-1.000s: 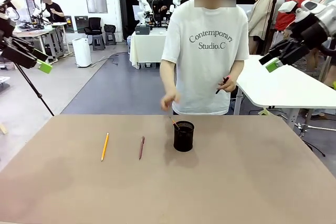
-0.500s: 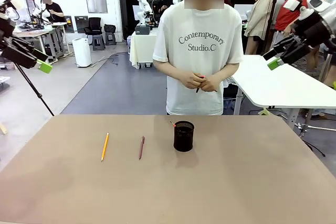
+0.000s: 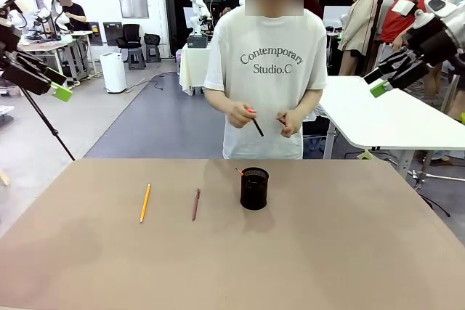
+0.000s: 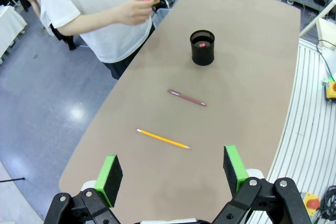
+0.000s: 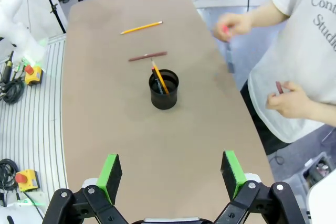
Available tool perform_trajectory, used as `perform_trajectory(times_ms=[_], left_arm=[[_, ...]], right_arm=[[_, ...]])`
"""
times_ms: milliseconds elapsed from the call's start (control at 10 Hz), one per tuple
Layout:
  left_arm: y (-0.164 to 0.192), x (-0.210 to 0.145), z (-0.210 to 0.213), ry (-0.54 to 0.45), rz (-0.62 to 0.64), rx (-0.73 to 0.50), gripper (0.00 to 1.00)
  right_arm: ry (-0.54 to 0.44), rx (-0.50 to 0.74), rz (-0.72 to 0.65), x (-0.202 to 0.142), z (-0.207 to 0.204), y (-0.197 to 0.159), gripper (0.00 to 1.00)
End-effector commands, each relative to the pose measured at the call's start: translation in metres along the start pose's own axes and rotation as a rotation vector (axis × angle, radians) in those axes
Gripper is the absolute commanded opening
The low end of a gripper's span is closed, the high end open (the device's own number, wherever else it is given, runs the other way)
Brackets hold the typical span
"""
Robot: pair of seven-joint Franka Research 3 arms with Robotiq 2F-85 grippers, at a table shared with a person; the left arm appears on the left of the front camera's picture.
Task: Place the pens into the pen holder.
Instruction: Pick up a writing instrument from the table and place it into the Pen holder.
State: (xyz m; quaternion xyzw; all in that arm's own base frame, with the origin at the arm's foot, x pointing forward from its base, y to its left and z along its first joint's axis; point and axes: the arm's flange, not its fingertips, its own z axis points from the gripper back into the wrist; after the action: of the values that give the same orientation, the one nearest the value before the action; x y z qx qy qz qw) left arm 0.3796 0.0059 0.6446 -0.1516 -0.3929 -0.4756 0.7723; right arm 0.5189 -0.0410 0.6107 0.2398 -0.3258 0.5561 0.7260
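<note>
A yellow-orange pen (image 3: 145,202) (image 4: 163,139) (image 5: 142,27) and a reddish-brown pen (image 3: 196,204) (image 4: 186,97) (image 5: 147,56) lie side by side on the brown table, left of the black mesh pen holder (image 3: 254,188) (image 4: 202,48) (image 5: 164,90). An orange pencil (image 5: 159,78) leans inside the holder. My left gripper (image 3: 62,85) (image 4: 170,174) hangs open, high off the table's left side. My right gripper (image 3: 374,83) (image 5: 170,174) is open too, high at the right. Both are far from the pens and hold nothing.
A person stands at the far edge behind the holder, with a black pen (image 3: 256,124) in one hand (image 3: 240,114) and something small in the other hand (image 3: 289,121). A white table (image 3: 392,117) stands behind at the right. The brown table (image 3: 327,252) is bare in front.
The person's hand has drawn back from the holder, leaving the orange pencil in it, and now holds a black pen at waist height. My right gripper shifted slightly up and right.
</note>
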Motion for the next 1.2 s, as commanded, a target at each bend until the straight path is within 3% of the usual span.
perform_trajectory(times_ms=[0,1100], left_arm=[[-0.0008,0.0023,-0.0003,-0.008,0.012,0.003,1.0],[-0.0008,0.0023,-0.0003,-0.008,0.012,0.003,1.0]], right_arm=[[0.0,-0.003,-0.003,0.0019,0.0019,0.0,1.0],[0.0,-0.003,-0.003,0.0019,0.0019,0.0,1.0]])
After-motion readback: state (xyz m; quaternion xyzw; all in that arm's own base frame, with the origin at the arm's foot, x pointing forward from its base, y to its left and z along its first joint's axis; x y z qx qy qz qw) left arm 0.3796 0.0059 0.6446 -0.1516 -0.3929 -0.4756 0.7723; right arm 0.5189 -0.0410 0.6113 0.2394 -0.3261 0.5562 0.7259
